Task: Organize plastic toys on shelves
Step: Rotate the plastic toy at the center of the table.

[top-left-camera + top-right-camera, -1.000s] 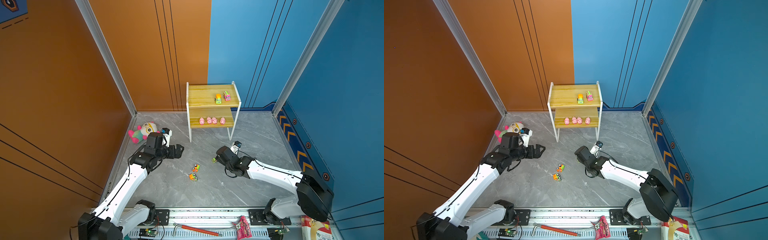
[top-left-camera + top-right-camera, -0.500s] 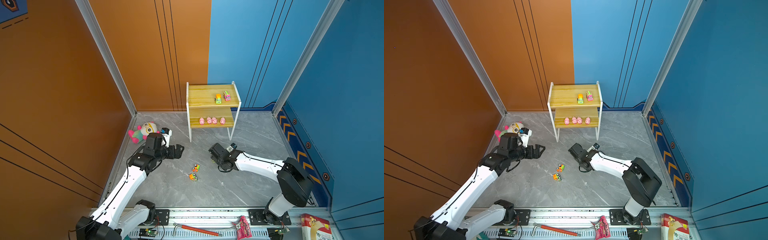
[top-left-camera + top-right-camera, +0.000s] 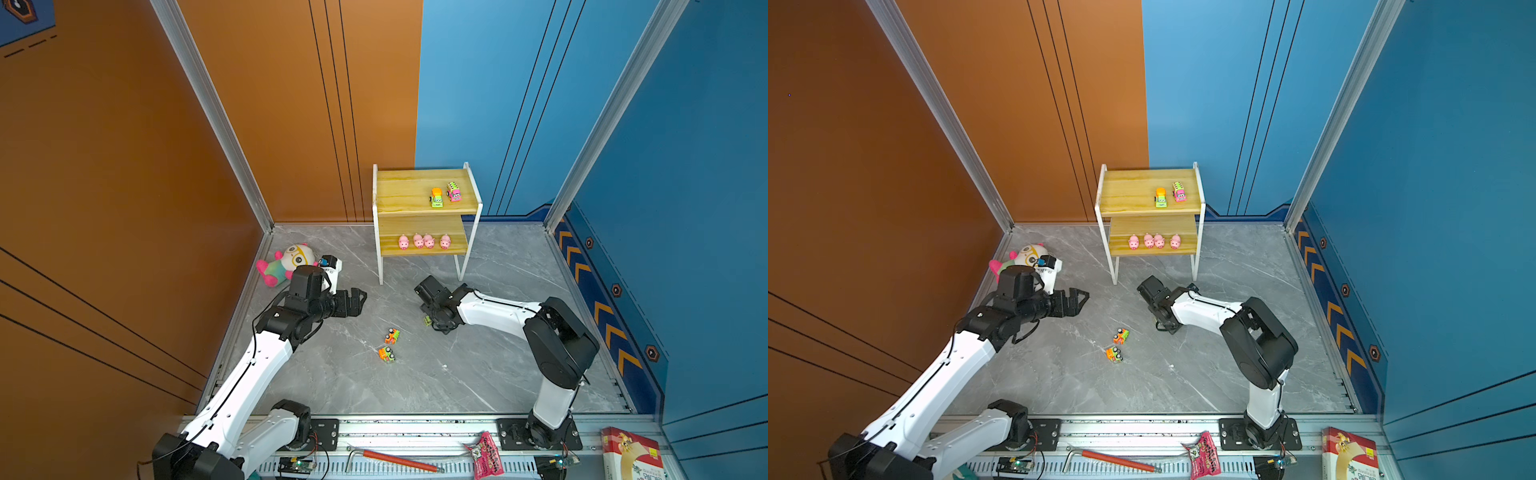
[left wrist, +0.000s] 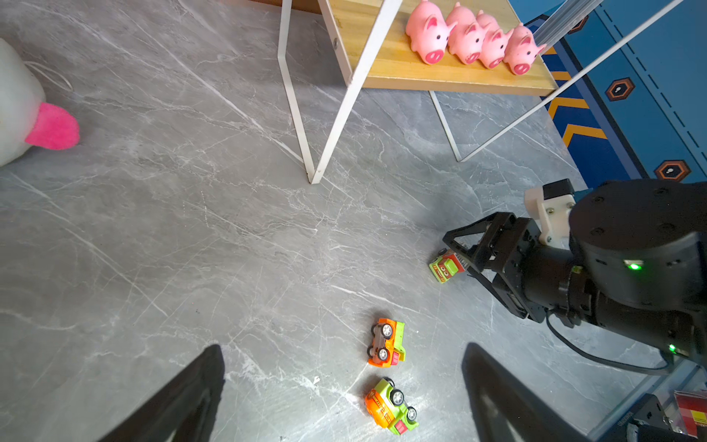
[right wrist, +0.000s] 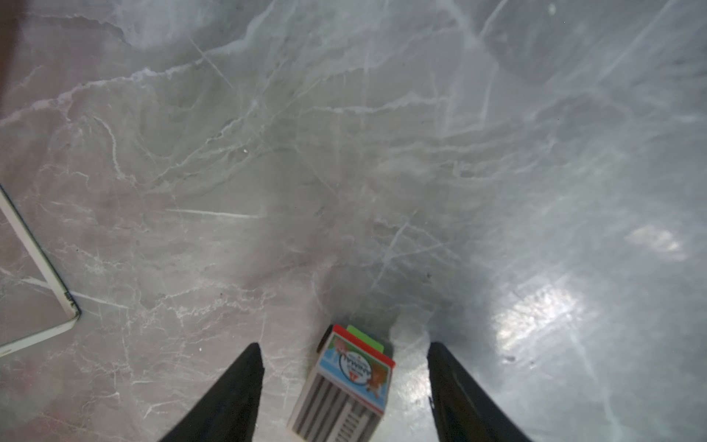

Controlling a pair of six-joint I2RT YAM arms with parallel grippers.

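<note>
The shelves stand at the back wall. An orange-and-green truck and a pink truck sit on the top board. Several pink pigs line the lower board. Two orange-green trucks lie on their sides on the floor. My right gripper is low over a third green truck with a grey-striped box, its jaws on either side with gaps, open. My left gripper hovers open and empty, short of the two floor trucks.
A white-headed plush doll lies by the left wall behind my left arm. The shelf legs stand just behind my right gripper. A red-handled key, a snack packet and a box lie on the front rail.
My right arm has folded in and its gripper has come down around the green truck, the jaws narrowing. The left arm and all the toys have stayed put.
</note>
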